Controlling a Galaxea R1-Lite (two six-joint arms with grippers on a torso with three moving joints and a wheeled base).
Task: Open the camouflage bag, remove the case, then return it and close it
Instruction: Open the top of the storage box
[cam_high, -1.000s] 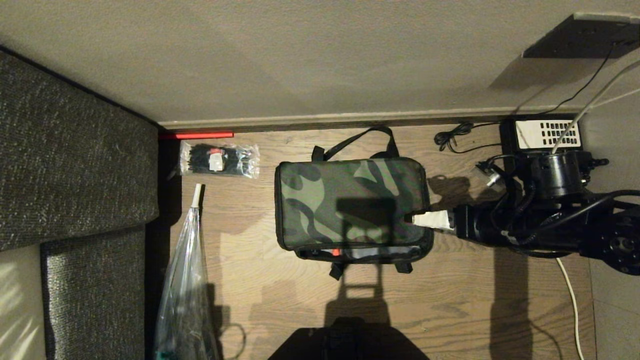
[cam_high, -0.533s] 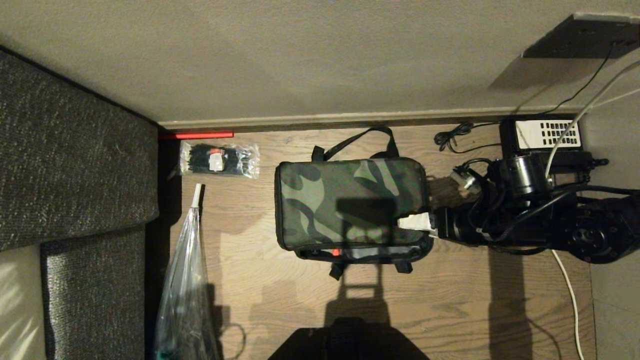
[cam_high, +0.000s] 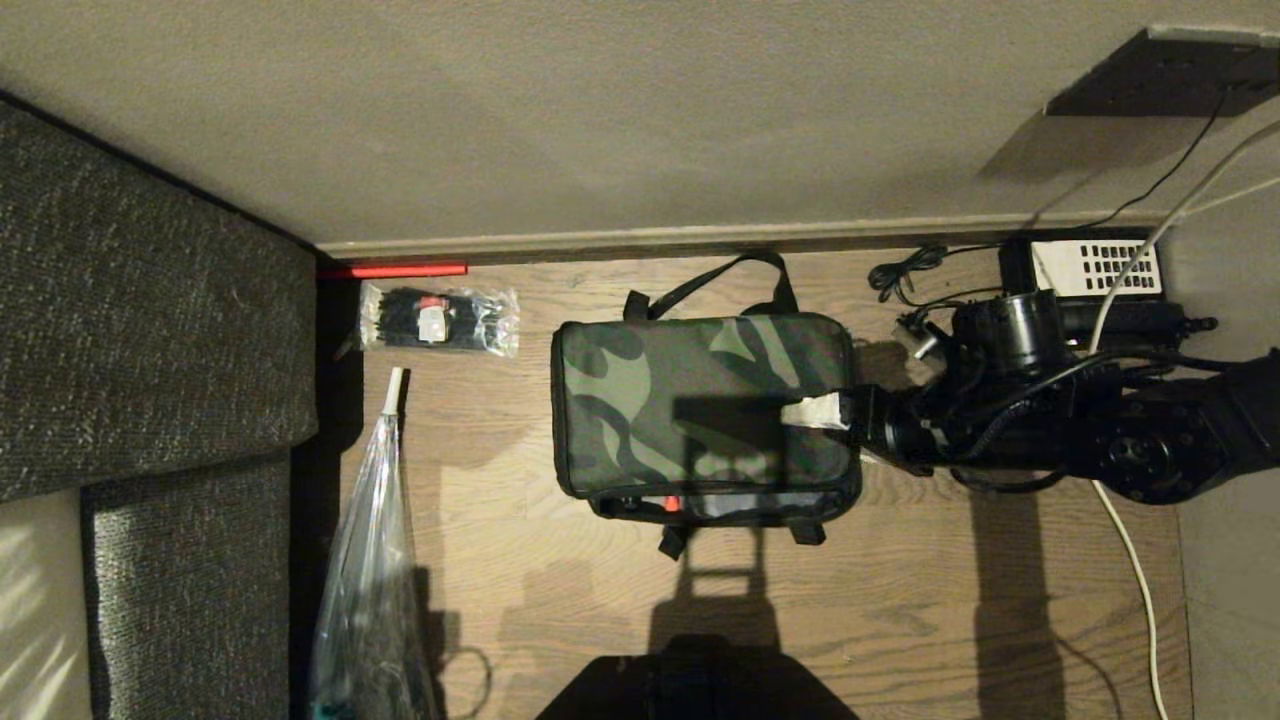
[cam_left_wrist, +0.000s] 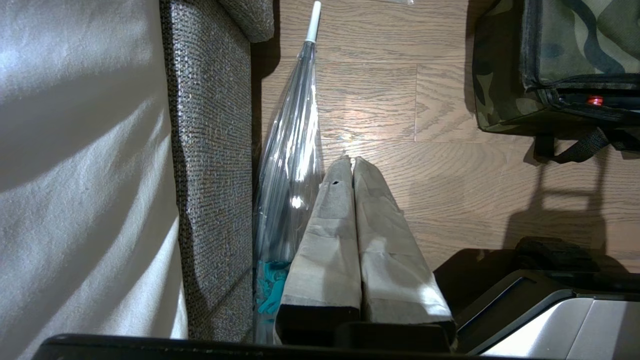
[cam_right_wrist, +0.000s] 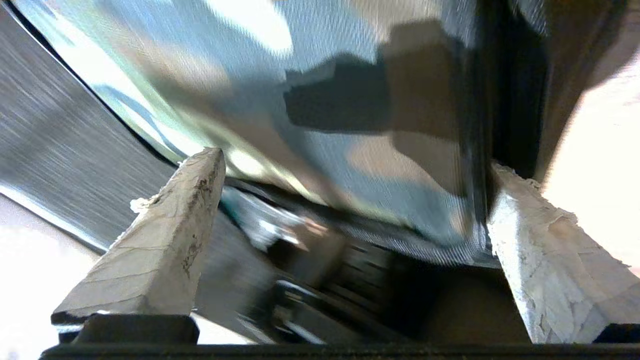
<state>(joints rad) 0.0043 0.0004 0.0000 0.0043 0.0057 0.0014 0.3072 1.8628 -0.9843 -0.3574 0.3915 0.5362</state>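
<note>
The camouflage bag (cam_high: 700, 400) lies flat on the wooden floor with its lid down, black handles at its far and near sides; a small red spot shows at its near seam. My right gripper (cam_high: 815, 412) reaches in from the right, its taped fingers over the bag's right end. In the right wrist view this gripper (cam_right_wrist: 355, 165) is open, the fingers (cam_right_wrist: 175, 225) wide apart with blurred bag fabric (cam_right_wrist: 350, 115) beyond them and nothing held. The case is hidden. My left gripper (cam_left_wrist: 351, 161) is shut and parked over the floor, left of the bag (cam_left_wrist: 570, 45).
A clear packet of black ties (cam_high: 440, 320) lies at the far left by the wall. A folded clear umbrella (cam_high: 375, 540) lies beside the grey sofa (cam_high: 150, 300). A small white slotted box on a dark base and cables (cam_high: 905, 275) sit at the far right.
My right arm has swung left and toward the wall, carrying its fingers farther over the bag's right end. The bag has not moved.
</note>
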